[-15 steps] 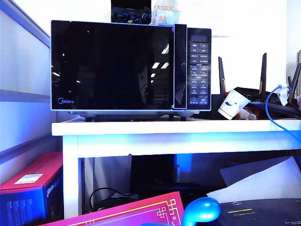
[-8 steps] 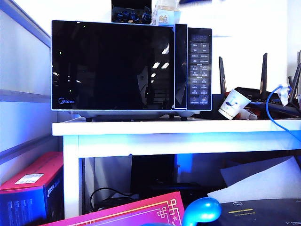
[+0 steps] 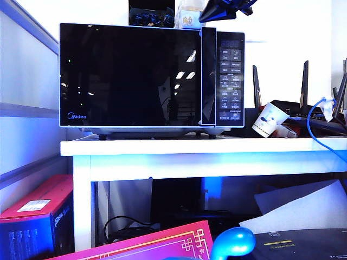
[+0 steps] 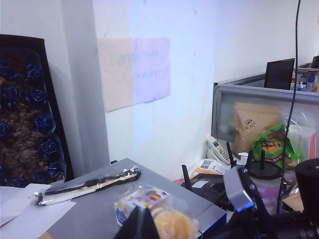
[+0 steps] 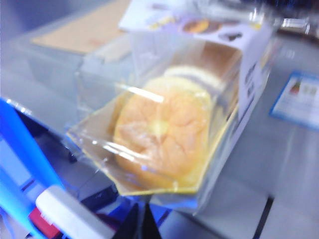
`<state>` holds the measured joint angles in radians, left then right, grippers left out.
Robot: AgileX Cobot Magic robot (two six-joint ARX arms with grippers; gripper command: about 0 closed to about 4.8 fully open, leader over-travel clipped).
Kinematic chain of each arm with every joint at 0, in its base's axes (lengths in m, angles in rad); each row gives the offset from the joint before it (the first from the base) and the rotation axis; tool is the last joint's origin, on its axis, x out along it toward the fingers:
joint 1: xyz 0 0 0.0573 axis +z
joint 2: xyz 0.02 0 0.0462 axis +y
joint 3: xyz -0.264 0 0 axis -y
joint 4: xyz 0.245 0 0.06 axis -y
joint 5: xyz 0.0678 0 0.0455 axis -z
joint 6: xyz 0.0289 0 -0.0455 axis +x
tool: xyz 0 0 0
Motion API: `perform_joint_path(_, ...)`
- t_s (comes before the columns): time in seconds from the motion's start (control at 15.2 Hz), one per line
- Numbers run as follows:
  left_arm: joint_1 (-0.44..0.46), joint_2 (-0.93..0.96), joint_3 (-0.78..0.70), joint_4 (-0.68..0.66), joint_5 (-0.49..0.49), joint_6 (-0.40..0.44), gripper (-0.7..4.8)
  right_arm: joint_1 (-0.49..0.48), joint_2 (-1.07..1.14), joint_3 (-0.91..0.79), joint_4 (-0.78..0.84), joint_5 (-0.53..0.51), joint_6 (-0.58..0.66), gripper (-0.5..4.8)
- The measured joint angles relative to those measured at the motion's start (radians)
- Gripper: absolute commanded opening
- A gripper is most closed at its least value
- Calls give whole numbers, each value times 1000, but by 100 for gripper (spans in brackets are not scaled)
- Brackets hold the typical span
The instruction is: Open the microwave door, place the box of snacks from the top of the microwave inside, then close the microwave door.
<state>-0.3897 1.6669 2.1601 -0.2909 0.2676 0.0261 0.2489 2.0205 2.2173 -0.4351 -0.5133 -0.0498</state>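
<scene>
Right gripper [image 3: 225,10], jaws shut, empty, hovers just beside pale translucent snack box [image 5: 169,124] atop black microwave [image 3: 152,78]; left gripper [image 4: 139,224] also shut. Glossy door [image 3: 130,76] closed: opening it comes first.

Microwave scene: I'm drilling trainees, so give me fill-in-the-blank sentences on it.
The microwave door is ___.
The box of snacks sits on ___ of the microwave.
A white paper ___ leans to the right of the microwave.
The right gripper, jaws ___, is beside the box; the left gripper is higher up.
Missing words: closed; top; cup; shut.
</scene>
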Motion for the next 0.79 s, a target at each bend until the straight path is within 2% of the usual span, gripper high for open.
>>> perform_joint_path(0.33, 0, 0, 0, -3, 0, 0, -6, 0, 0, 2, 19, -6, 2, -5)
perform_joint_path(0.59, 0, 0, 0, -35, 0, 0, -6, 0, -73, 2, -106, 1, 3, -5)
perform_joint_path(0.66, 0, -7, 0, -58, 20, 0, -6, 0, -155, 5, -163, 60, 4, -5)
perform_joint_path(0.79, 0, -62, 0, -190, 87, 13, -6, 0, -272, 11, -285, 175, 35, -5)
